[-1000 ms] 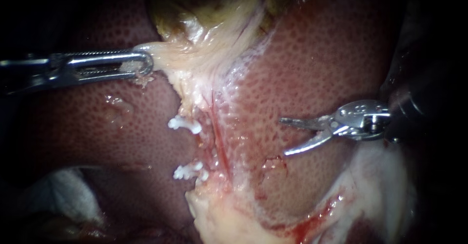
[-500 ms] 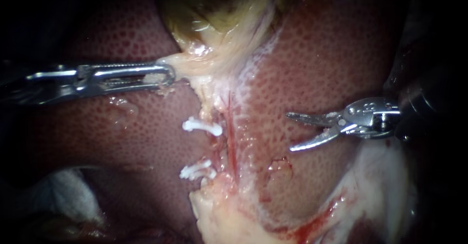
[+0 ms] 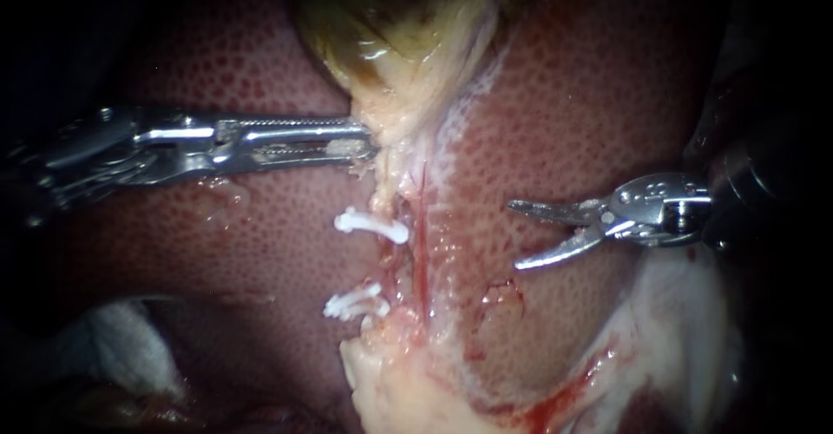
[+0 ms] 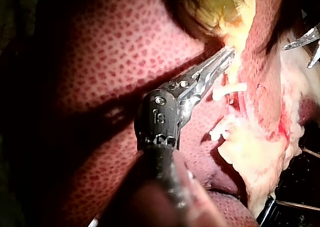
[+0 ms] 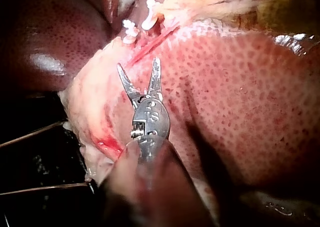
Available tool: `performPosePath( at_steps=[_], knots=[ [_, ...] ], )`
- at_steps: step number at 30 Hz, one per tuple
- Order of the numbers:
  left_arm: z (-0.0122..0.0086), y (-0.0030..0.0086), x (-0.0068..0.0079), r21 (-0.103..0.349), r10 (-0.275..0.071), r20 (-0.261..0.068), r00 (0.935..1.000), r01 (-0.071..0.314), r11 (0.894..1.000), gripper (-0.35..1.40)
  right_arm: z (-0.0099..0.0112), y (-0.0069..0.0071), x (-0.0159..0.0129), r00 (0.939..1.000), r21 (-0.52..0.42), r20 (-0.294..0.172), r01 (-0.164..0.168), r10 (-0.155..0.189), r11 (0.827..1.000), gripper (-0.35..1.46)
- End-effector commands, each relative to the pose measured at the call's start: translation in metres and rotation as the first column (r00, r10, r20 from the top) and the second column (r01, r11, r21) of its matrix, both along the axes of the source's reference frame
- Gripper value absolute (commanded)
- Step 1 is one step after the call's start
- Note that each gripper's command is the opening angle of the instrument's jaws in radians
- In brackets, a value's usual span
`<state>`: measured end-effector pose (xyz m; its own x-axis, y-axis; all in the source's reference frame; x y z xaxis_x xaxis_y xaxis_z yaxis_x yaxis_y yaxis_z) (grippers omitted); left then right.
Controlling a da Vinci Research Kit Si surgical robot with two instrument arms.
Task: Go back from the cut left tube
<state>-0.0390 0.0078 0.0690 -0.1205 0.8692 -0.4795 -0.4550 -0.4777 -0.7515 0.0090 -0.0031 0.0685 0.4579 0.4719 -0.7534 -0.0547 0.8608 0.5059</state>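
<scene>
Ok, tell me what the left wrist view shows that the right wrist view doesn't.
Only the left wrist view: the left instrument, jaws shut on pale tissue next to the gallbladder. Only the right wrist view: the hinge and shaft of the right instrument, its jaws open over the liver. Both: the two white clips, the liver, and the right instrument's jaw tips.

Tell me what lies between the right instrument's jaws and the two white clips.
Endoscope view: bare liver, then a thin red strand running down the tissue. Nothing else separates the right instrument from the clips.
</scene>
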Motion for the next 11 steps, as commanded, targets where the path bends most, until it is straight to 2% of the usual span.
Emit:
performPosePath(
  at_steps=[1, 11],
  knots=[
    [0.0, 0.0, 0.0, 0.001, 0.0, -0.001, 1.0, 0.0, 1.0, -0.35, 0.0, 0.0, 0.0, 1.0, -0.001, 0.0, -0.001, 0.001, 1.0, 1.43],
    [0.0, 0.0, 0.0, 0.001, 0.0, -0.001, 1.0, 0.0, 1.0, -0.35, -0.0002, 0.0002, 0.0, 1.0, -0.015, -0.007, 0.002, -0.002, 1.0, 1.43]
  ],
)
